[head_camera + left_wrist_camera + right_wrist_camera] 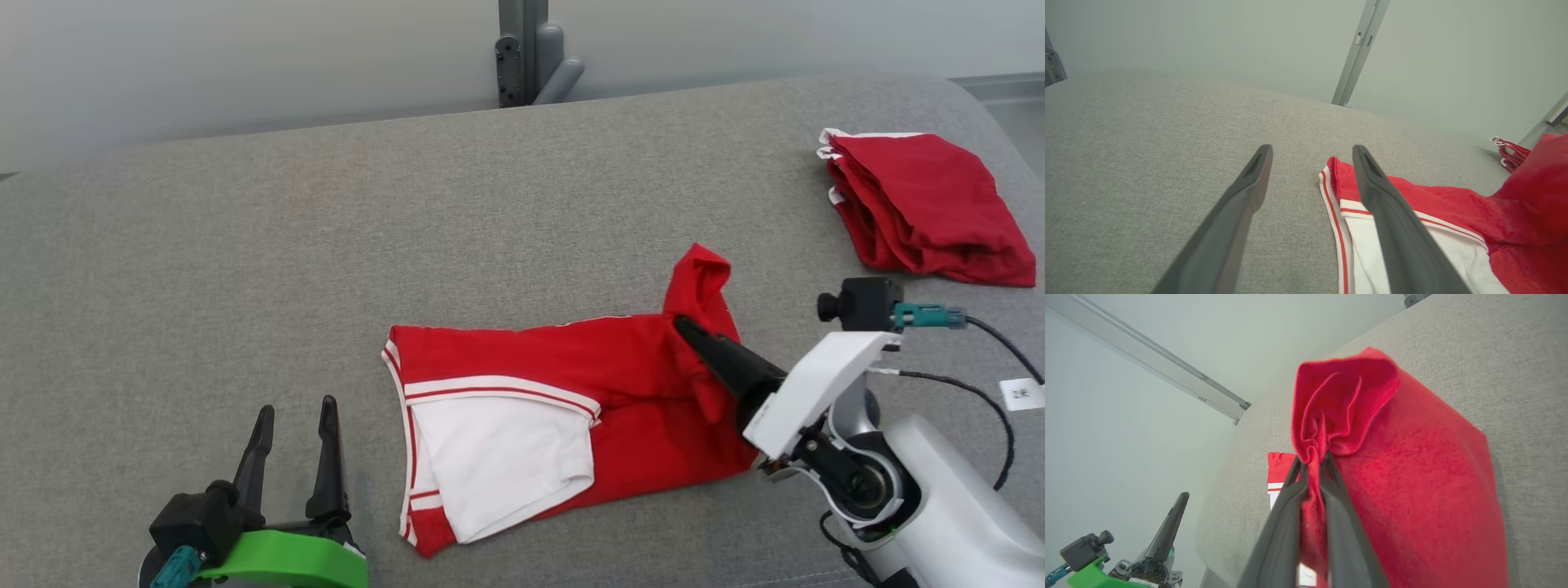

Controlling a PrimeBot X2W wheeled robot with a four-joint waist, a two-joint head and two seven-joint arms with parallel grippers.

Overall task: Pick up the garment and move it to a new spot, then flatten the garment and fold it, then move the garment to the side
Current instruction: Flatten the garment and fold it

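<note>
Across grey upholstered surface [245, 245], mid-front: red garment [571, 359] with white striped trim, right corner lifted, clamped tight in right gripper [1312, 461]. Far right: folded red clothes [922, 204]. Beside hem, left gripper [296, 406] spread, empty. White cable tag [1020, 394], writing illegible.

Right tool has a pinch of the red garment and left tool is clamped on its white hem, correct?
Not quite: the left tool is open and holds nothing, its fingers spread beside the striped edge of the red garment, as the left wrist view shows. The right tool does pinch the red garment.
</note>
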